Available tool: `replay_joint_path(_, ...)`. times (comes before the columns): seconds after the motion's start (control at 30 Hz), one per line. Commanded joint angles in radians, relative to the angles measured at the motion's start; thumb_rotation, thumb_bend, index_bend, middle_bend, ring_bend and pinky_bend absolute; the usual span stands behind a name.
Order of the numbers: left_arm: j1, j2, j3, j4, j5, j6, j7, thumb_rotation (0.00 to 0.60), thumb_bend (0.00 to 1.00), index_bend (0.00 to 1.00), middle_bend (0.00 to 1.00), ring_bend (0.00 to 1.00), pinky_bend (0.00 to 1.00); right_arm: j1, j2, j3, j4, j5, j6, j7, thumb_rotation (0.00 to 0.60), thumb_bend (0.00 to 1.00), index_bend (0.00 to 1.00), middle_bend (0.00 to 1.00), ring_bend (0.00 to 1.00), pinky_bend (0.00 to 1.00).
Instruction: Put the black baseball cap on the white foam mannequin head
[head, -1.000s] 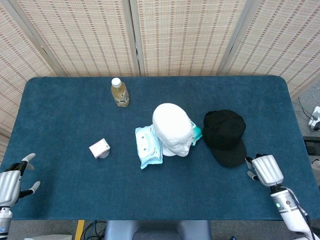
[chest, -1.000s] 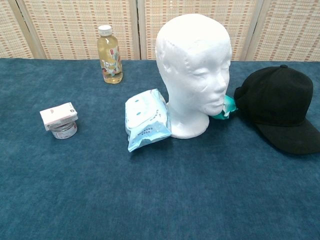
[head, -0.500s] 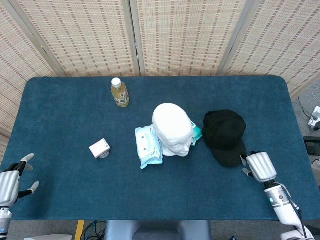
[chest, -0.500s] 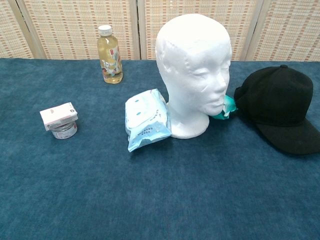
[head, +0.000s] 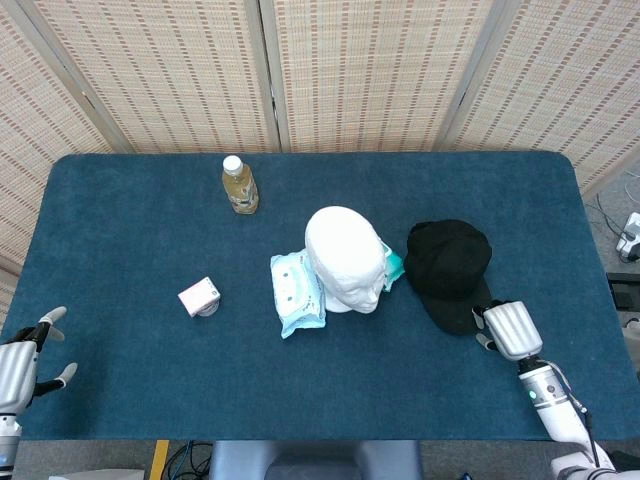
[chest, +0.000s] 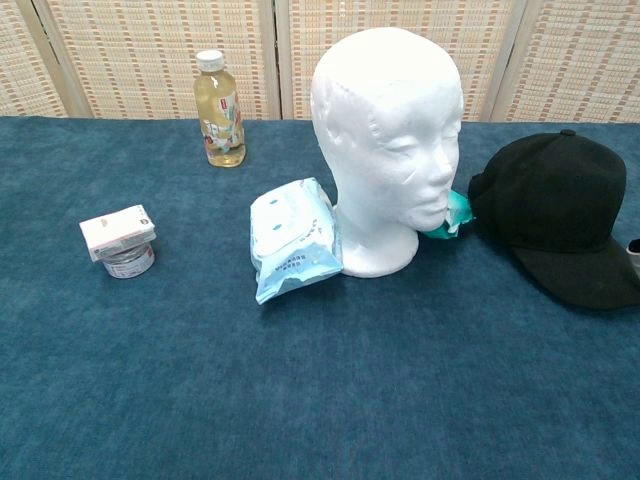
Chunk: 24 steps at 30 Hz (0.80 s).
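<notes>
head view: black baseball cap (head: 448, 272) brim points toward camera.

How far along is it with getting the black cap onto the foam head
Nothing is done yet: the black baseball cap lies on the blue table beside the bare white foam mannequin head. The right hand is at the cap's brim, grip unclear. Gripping, lifting and placing remain.

Our left hand (head: 18, 365) hovers at the tabletop's near left corner with fingers spread and empty, while our right hand (head: 508, 329) reaches in by the near right edge, back up.
</notes>
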Motion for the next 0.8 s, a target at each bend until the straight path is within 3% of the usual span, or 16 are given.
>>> replay_joint_path(0.03, 0.001, 0.0, 0.0, 0.001, -0.001, 0.0, -0.001, 0.6, 0.19, 0.17, 0.42, 0.33, 0.48, 0.007, -0.021, 0.0, 0.033, 0.0, 0.007, 0.017, 0.6, 0.0, 0.67, 0.85, 0.63, 0.73)
replay_joint_path(0.67, 0.004, 0.007, -0.001, -0.005, -0.007, 0.0, -0.007, 0.6, 0.19, 0.17, 0.42, 0.33, 0.48, 0.05, -0.143, 0.036, 0.242, 0.022, 0.107, 0.141, 0.6, 0.0, 0.67, 0.83, 0.64, 0.74)
replay_joint_path(0.8, 0.005, 0.009, 0.0, -0.006, -0.006, 0.001, -0.009, 0.6, 0.19, 0.17, 0.42, 0.33, 0.48, 0.062, -0.141, 0.047, 0.257, 0.027, 0.154, 0.15, 0.6, 0.0, 0.57, 0.75, 0.58, 0.74)
